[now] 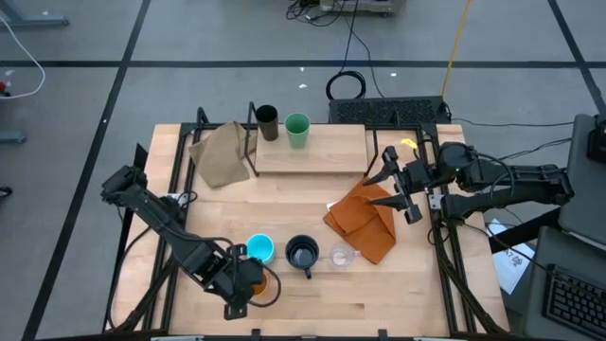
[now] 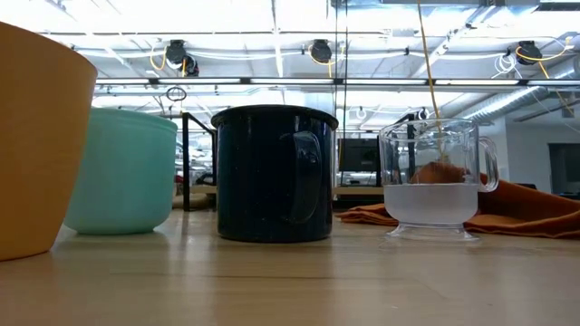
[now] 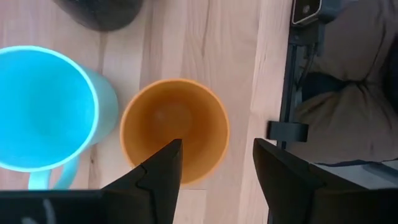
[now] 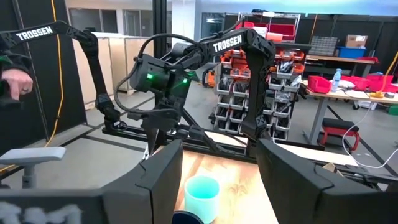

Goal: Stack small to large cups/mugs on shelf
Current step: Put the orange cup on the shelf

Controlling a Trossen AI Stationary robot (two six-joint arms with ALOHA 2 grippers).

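Note:
The orange cup point(image 1: 262, 282) point(image 3: 174, 127) point(image 2: 36, 136) stands on its base near the table's near edge. My left gripper point(image 1: 252, 284) point(image 3: 214, 168) is open above it, pointing down. One finger point(image 3: 163, 167) is over the cup's mouth and the other point(image 3: 280, 171) is outside the rim. The light blue mug point(image 1: 259, 248) point(image 3: 43, 106), navy mug point(image 1: 302, 253) point(image 2: 272, 172) and clear cup point(image 1: 341, 255) point(image 2: 435, 181) stand in a row on the tabletop. The brown cup point(image 1: 267, 121) and green cup point(image 1: 297, 128) stand on the shelf point(image 1: 327, 152). My right gripper point(image 1: 388, 185) point(image 4: 217, 183) waits open by the table's right edge.
An orange cloth point(image 1: 365, 220) point(image 2: 530, 208) lies between the clear cup and my right gripper. A tan cloth lies at the shelf's left end. Bare wood lies in the table's middle. The right wrist view shows a person's hand point(image 4: 15, 81) beyond the table.

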